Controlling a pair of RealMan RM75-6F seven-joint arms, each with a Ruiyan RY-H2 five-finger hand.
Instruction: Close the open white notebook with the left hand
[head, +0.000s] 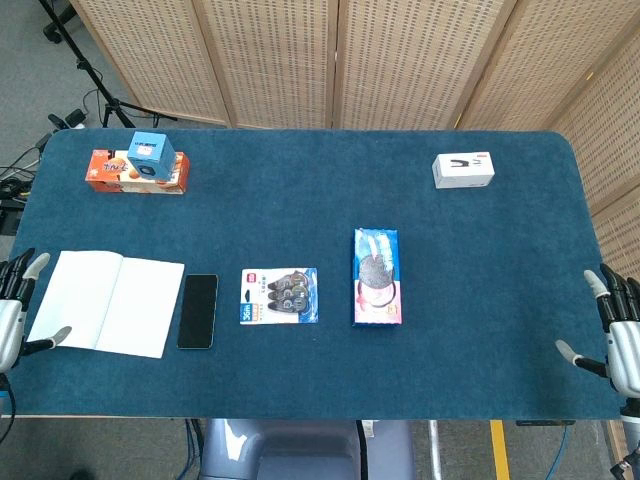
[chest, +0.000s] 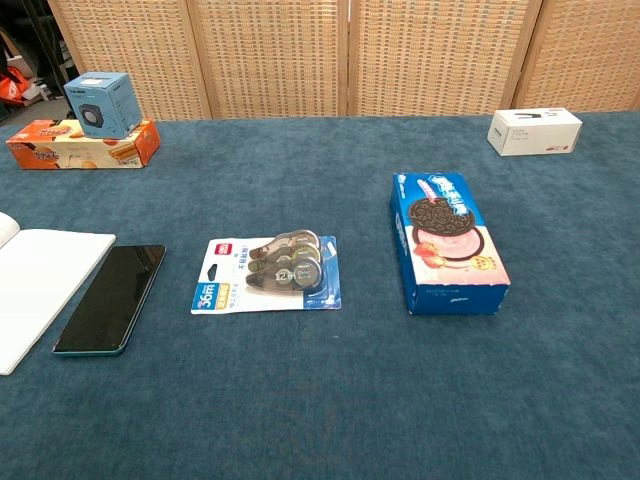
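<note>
The white notebook (head: 108, 302) lies open and flat near the table's front left; in the chest view only its right page (chest: 40, 290) shows at the left border. My left hand (head: 14, 312) hovers at the table's left edge, just left of the notebook, fingers spread and holding nothing; its thumb reaches toward the notebook's lower left corner. My right hand (head: 612, 330) stays at the far right edge, fingers apart and empty. Neither hand shows in the chest view.
A black phone (head: 198, 310) lies right beside the notebook. Correction tape pack (head: 281, 295) and a blue cookie box (head: 377, 276) sit mid-table. An orange snack box (head: 135, 174) with a blue cube box (head: 152, 152) on it stands at back left, a white box (head: 463, 170) at back right.
</note>
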